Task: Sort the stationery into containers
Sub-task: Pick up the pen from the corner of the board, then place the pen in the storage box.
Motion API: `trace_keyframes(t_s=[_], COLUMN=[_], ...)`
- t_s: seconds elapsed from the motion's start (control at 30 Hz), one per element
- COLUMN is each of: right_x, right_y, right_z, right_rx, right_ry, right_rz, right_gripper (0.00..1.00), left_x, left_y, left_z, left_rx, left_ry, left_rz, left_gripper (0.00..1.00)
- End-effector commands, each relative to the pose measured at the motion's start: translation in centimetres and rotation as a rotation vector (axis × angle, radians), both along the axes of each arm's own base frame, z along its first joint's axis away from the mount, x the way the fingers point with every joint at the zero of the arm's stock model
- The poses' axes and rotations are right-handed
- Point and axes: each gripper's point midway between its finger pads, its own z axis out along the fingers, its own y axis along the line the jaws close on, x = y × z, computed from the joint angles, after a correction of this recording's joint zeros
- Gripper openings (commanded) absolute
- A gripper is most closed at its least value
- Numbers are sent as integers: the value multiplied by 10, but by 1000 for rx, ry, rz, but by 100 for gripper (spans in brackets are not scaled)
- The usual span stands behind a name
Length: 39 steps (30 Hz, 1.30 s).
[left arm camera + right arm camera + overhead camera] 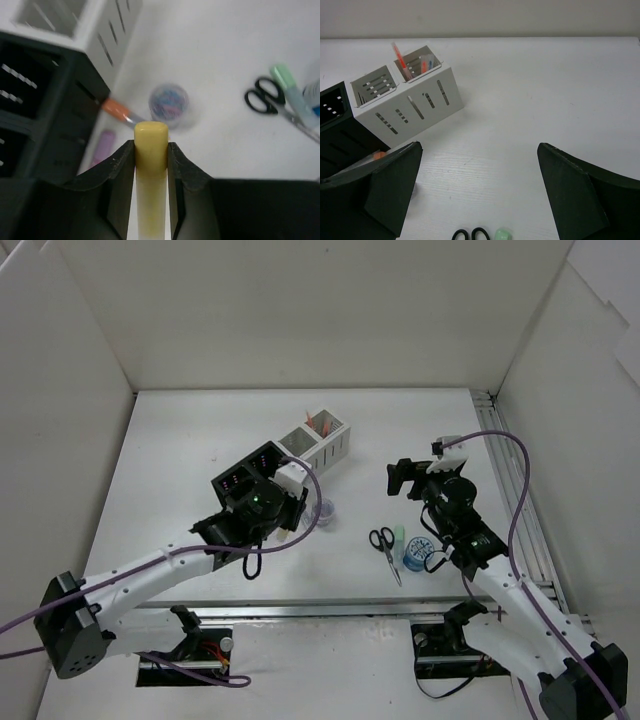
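Left hand [151, 152]: shut on a yellow marker [151, 135], both jaws pressed flat against the barrel, blunt end standing just proud of them. Right hand [479, 150]: jaws wide apart, holding nothing, hovering above the counter [180, 460].

From the left hand, the black compartments [30, 100] lay at nine to ten o'clock, close by. A clear tub [169, 101] sat at twelve o'clock, an orange marker [116, 109] at eleven against the black wall, and a pink item [103, 146] just below that. Scissors [265, 97] and a green marker [285, 76] lay at two o'clock, side by side.

The farthest white compartment [427, 75] already held pens [400, 60].

Assessment: the marker was in transit to a compartment. Recommended: carry it clear above the rims, centre over the pen compartment, hold the barrel near vertical, and release only once the lower end is inside.
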Motion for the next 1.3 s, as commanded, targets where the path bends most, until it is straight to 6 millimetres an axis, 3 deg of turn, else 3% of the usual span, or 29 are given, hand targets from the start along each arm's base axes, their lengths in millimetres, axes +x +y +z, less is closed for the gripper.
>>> trace_keyframes(t_s=[0.0, 0.03, 0.1, 0.2, 0.33, 0.5, 0.53, 0.6, 0.67, 0.7, 0.83, 0.9, 1.03, 1.07, 1.27], right_x=[6, 7, 7, 7, 5, 1, -1, -2, -4, -3, -2, -2, -4, -5, -9], right_y=[-5, -6, -6, -7, -10, -17, -19, -21, -21, -22, -24, -24, -25, -25, -27], right_z=[16, 11, 8, 3, 0, -17, -22, -30, -35, -36, -44, -57, -76, -81, -114], right_rx=[5, -3, -12, -21, -33, -56, -62, -69, -76, -76, -77, -87, -86, -75, -77], right_ry=[-54, -37, -20, -7, 7, 64, 75, 101, 116, 119, 161, 224, 311, 330, 477], right_rz=[-26, -32, -36, -34, -43, -68, -73, -81, -80, -84, -105, -108, -134, -140, -187], right_gripper=[98, 98, 98, 98, 98, 98, 98, 98, 98, 98, 98, 98, 98, 98, 98], left_x=[51, 62, 87, 118, 164, 199, 205, 218, 228, 230, 249, 262, 263, 260, 240], left_y=[17, 20, 33, 32, 25, 18, 7, 13, 6, 3, -11, -13, -14, -13, -8], left_z=[93, 119, 142, 173, 195, 210, 207, 205, 190, 192, 164, 145, 121, 124, 123], left_rx=[-130, -173, -182, -221, -266, -360, -374, -382, -387, -405, -440, -428, -441, -458, -453], left_ry=[-312, -380, -459, -533, -578, -625, -616, -626, -615, -639, -602, -552, -493, -502, -485], left_rz=[125, 152, 204, 209, 240, 202, 171, 191, 167, 157, 128, 137, 134, 133, 113], left_gripper=[0, 0, 0, 0, 0, 0, 0, 0, 0, 0, 7, 7, 8, 11, 53])
